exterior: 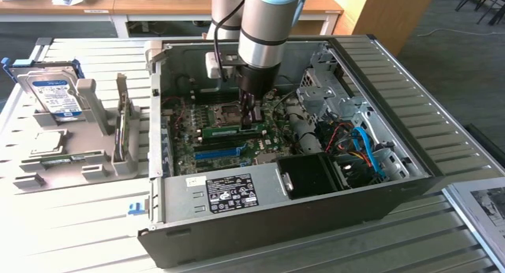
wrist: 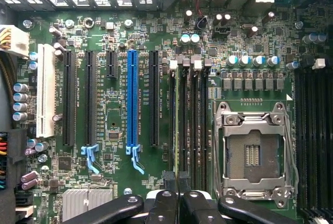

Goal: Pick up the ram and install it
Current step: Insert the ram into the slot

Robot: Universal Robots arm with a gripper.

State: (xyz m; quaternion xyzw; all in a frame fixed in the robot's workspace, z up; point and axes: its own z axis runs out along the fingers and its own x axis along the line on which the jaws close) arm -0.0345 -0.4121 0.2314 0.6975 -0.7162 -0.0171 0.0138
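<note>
Fingers pinched together, tips at one end of the ram, which stands green on the motherboard, running off to their twelve o'clock in the wrist view; push there alone and it may seat crooked; slip, and they jab the board.

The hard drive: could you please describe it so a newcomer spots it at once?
On the exterior view's left of the open computer case sits a grey rack. The hard drive stands in it: boxy, silver, blue-and-white label, unlike the thin board further along.
</note>
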